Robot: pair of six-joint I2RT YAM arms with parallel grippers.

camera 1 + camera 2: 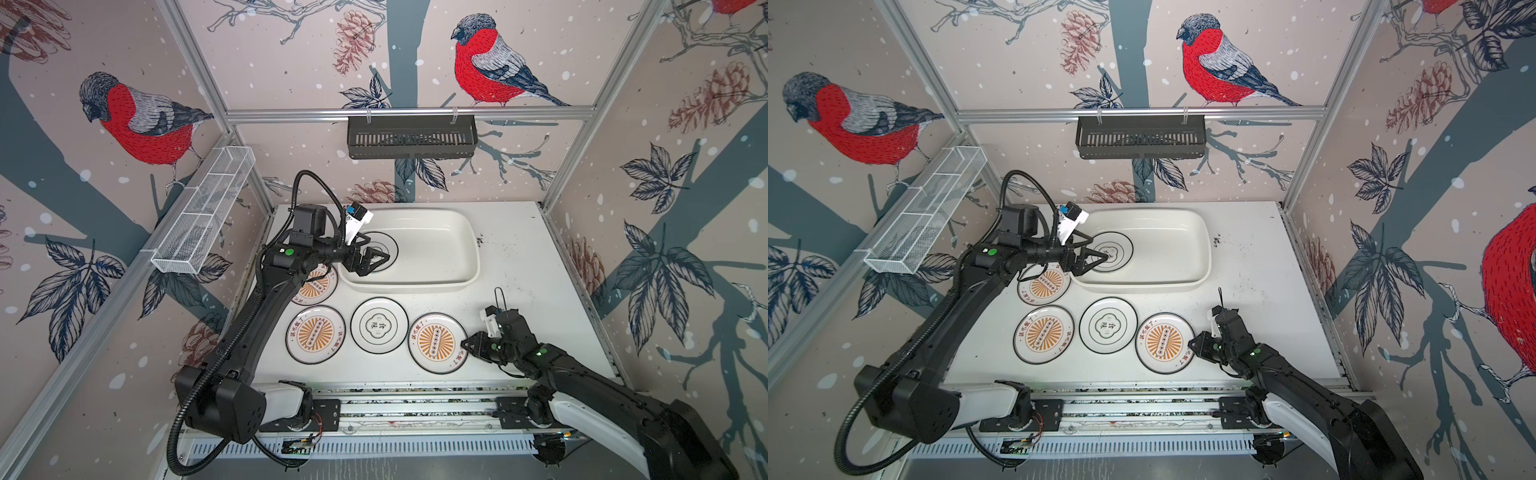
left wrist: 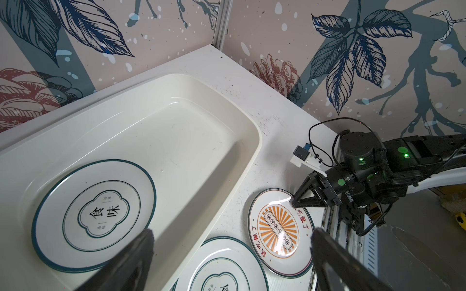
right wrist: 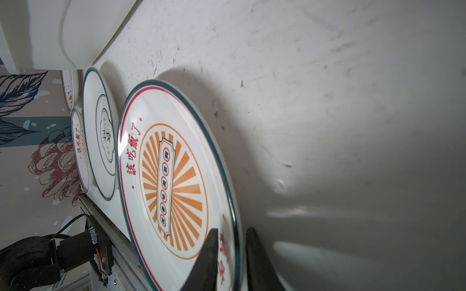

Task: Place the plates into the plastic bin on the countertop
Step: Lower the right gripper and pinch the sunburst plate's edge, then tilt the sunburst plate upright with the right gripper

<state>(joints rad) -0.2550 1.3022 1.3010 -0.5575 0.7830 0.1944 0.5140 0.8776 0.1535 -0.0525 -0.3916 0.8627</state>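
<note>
In bin (image 1: 415,286), L end: bin plate (image 2: 93,221), quatrefoil w/ Chinese chars, dark rim, lies flat on the floor; only plate inside.
Bin: white glossy tub, rear-centre of counter (image 1: 523,299), long side across.
R plate (image 1: 436,343): orange sunburst, on counter at R end of the front row, in front of bin's R half, apart from it.
Mid plate (image 1: 379,325): quatrefoil, on counter just in front of bin, just beside R plate, thin gap btw them.
L plate (image 1: 315,334): sunburst, on counter, just beside mid plate.
Rear plate (image 1: 320,286): sunburst, on counter btw L plate and bin's L front corner, partly hidden under L arm; touching bin or not, can't tell.
R gripper (image 1: 464,345): at R plate's right rim. Wrist view: jaws narrow, one finger (image 3: 209,252) over plate face, other outside the rim, rim btw them; can't tell if they pinch it.
L gripper (image 1: 378,248): over bin plate, within bin's outline, jaws spread wide, nothing in them.
Walls: bird-and-pinecone print on 3 sides, alu rails.
Black basket (image 1: 411,137): slatted, hung on rear rail, above bin.
Mesh basket (image 1: 203,212): white wire, on L rail.
</note>
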